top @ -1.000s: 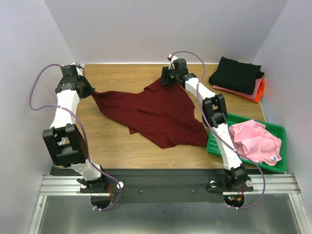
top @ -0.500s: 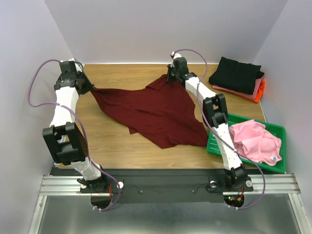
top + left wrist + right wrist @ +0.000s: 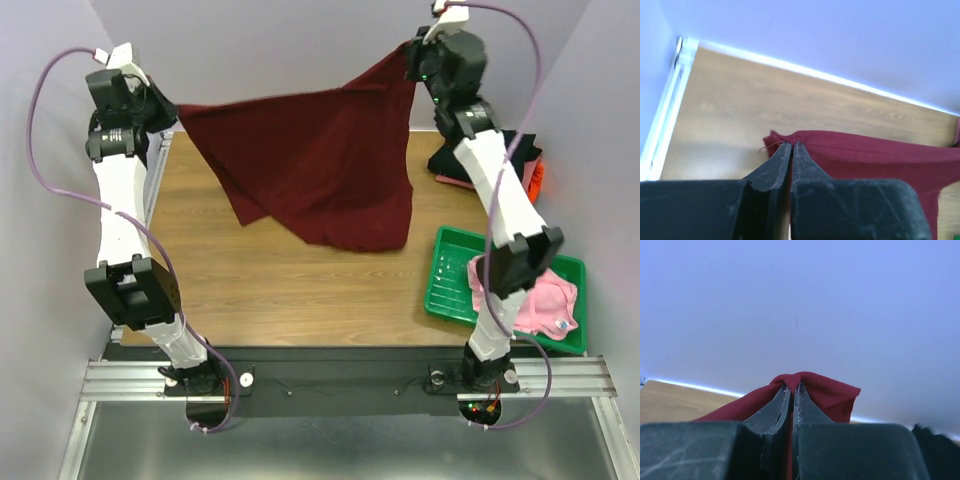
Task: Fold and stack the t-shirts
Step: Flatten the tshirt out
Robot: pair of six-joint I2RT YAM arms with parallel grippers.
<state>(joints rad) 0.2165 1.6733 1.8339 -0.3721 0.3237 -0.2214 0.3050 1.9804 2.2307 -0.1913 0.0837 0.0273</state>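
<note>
From above, I hold the maroon t-shirt in the air between my two arms. My left end effector pinches one upper corner and my right end effector pinches the other, higher up, so the cloth hangs open like a curtain and can shed its creases. Its lower edge dangles over the desk, and I cannot tell whether it touches the wood. The pink t-shirt waits in the green tray to my right, and the folded stack sits at the far right corner, partly behind my right arm. In my left wrist view, the left end effector is closed tight on the hem, which runs off taut to the right. In my right wrist view, the right end effector is clamped on a small bunched peak of the same cloth against the wall. I judge the next step is laying it flat to fold.
</note>
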